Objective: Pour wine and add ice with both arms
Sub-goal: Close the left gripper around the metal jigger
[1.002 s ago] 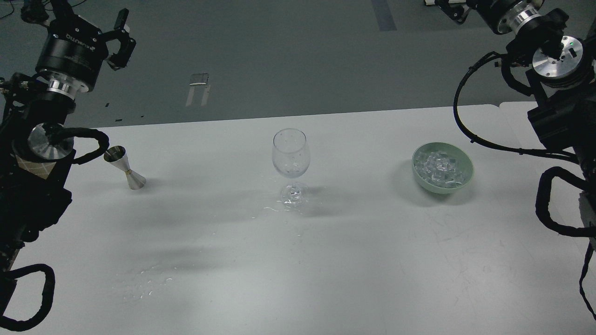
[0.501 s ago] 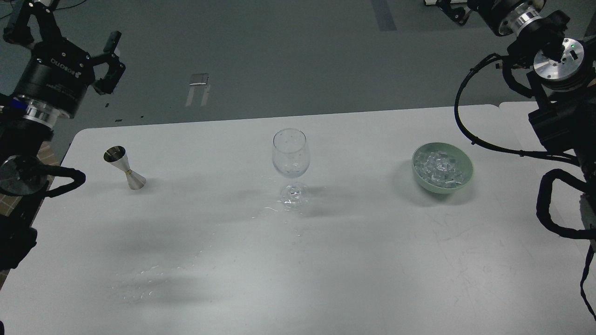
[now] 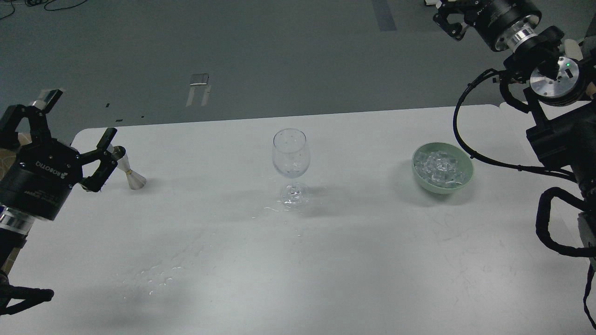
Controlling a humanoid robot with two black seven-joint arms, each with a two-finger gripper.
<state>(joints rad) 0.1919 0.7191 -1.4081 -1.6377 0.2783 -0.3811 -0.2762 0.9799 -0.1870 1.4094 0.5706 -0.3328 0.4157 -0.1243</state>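
Jigger point(image 3: 125, 168) on the left of the counter point(image 3: 326, 260), wine glass point(image 3: 291, 160) dead centre, pale green bowl point(image 3: 442, 168) out on the right, and that's the whole field from the head view. The left gripper point(image 3: 70, 128) hangs above the counter with its jaws spread wide and nothing between them; one fingertip point(image 3: 109, 136) overlaps the jigger's rim in this view, but whether it is touching cannot be told. The ice point(image 3: 438, 166) sits heaped in the bowl, untouched by any arm. As for the wine, nothing clear shows in the jigger's cup from here, and the glass looks near empty apart from droplets on its wall. There are wet splashes on the counter around the glass's foot and nearer the front left.

The right gripper point(image 3: 449, 16) is up at the top edge, well apart from the bowl, seen partly cut off; whether its jaws are apart cannot be told.

The step in hand looks like the reach for the jigger. To do it well, the left arm should centre the narrow waist between the open jaws, square up before closing, and lift it level. The jigger is small and top-heavy, the counter is wet, and a nudge from one finger could tip it.
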